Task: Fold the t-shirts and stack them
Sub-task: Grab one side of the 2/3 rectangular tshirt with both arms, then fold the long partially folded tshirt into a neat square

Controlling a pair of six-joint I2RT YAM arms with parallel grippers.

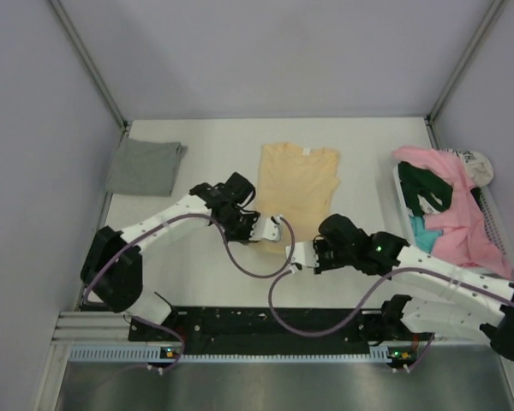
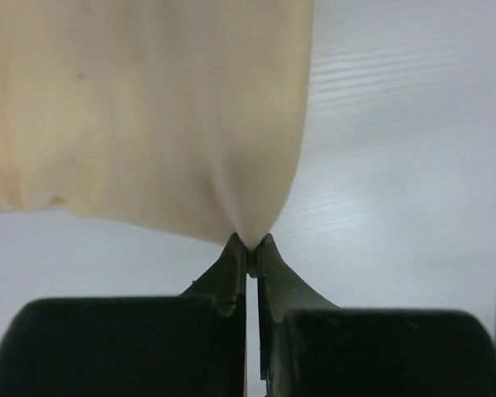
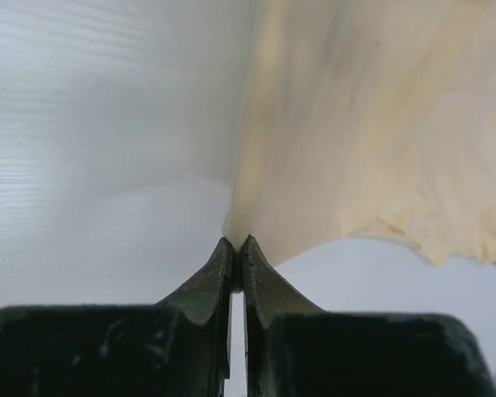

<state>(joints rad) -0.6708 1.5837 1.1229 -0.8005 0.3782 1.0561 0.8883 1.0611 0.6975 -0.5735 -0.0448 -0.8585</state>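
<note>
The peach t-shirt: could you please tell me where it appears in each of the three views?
Top external: the peach t-shirt lies mid-table, collar at the far side, near hem pinched by the left gripper and right gripper.
Left wrist: upper left, pulled to a point in the shut gripper.
Right wrist: upper right, likewise pinched at bottom centre.
Shared landmark: the white table beneath it.
</note>
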